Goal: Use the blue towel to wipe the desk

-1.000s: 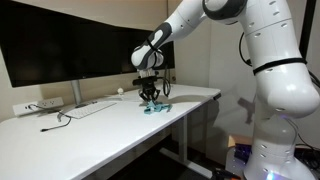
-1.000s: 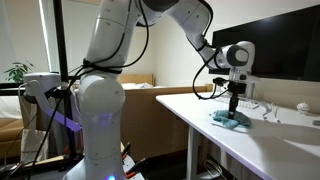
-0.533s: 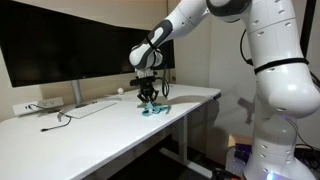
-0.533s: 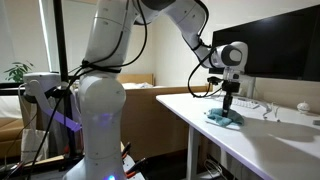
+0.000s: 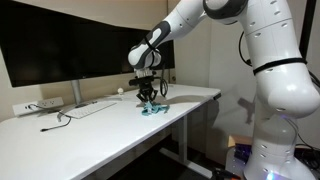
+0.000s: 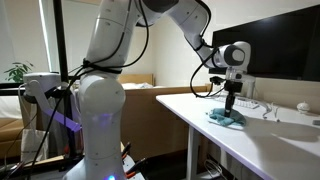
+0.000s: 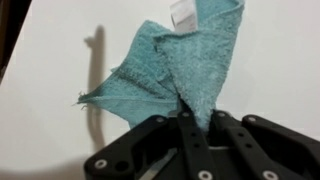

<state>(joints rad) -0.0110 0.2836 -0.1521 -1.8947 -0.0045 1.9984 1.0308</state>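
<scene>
Fingers [image 7: 188,135] clenched on 1 blue towel [image 7: 170,70], towel on 1 white desk [image 5: 100,122], 1 robot arm [image 5: 180,25], monitors [image 5: 50,55] at bk.

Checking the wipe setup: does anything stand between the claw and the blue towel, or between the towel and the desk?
Nothing visible: the claw is shut on the blue towel, which lies directly on the desk.

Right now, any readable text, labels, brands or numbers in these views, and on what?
No readable text anywhere.
White tag on the blue towel: too blurred to read in the wrist view.
Monitors on the desk: dark screens, any brand mark too small to read.
Robot arm: no marking I can make out.
</scene>
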